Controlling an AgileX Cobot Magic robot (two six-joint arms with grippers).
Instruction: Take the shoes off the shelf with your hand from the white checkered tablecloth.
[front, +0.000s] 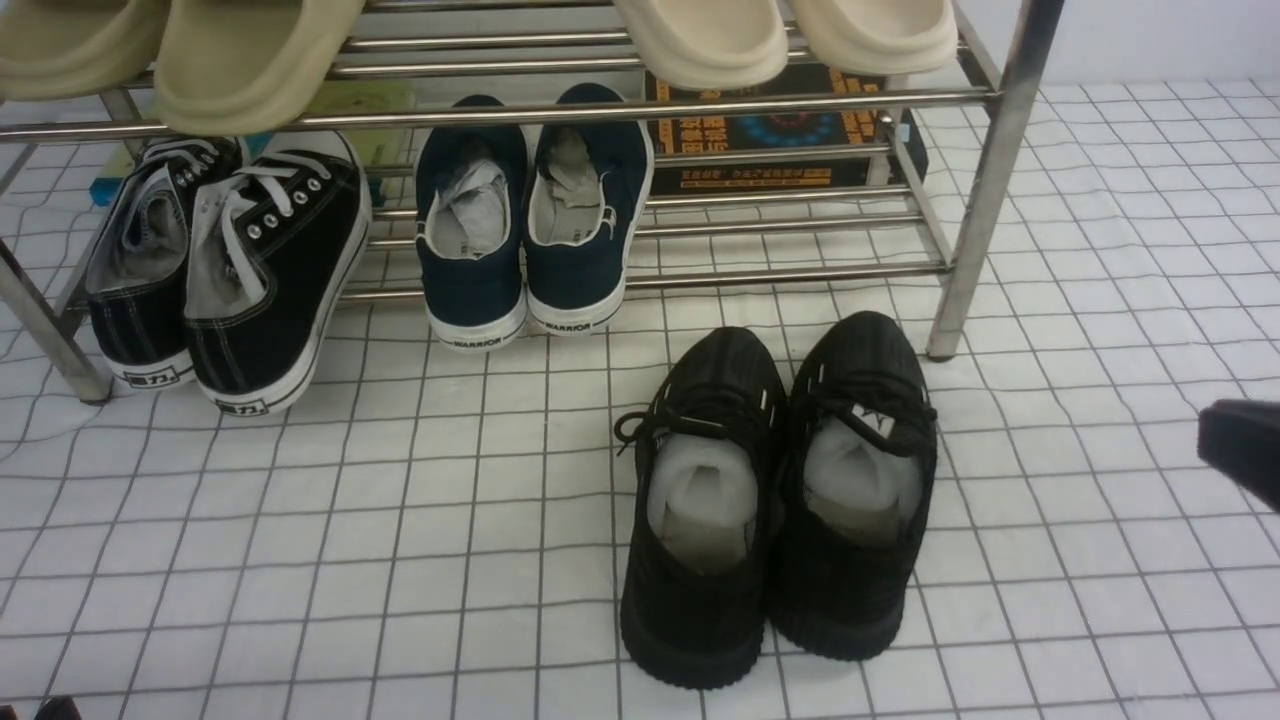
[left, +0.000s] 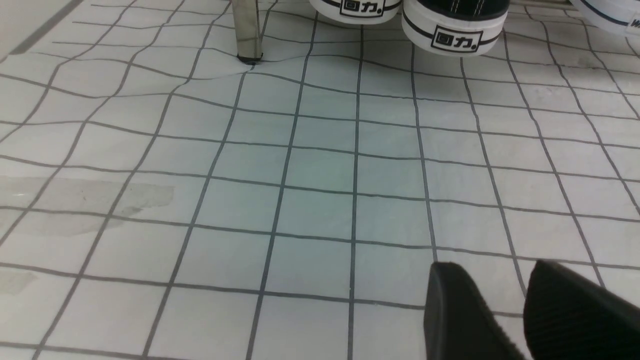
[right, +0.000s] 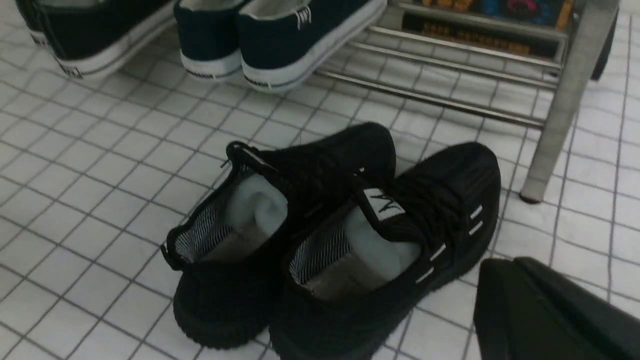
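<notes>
All-black shoes (front: 780, 500); white, dark-gridded tablecloth (front: 400, 560)

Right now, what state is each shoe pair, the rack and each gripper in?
black knit sneakers: off the rack, side by side on the checkered tablecloth, paper-stuffed.
black canvas sneakers: leaning on the chrome rack.
navy slip-ons: leaning on the bottom rails.
beige slippers: on the upper tier.
left gripper: open, empty.
right gripper: beside the knit sneakers, empty.

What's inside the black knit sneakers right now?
Both black knit sneakers hold crumpled white paper stuffing, with a greyish insole patch showing below it. The toe ends are covered by the uppers, so what lies deeper cannot be seen.
</notes>
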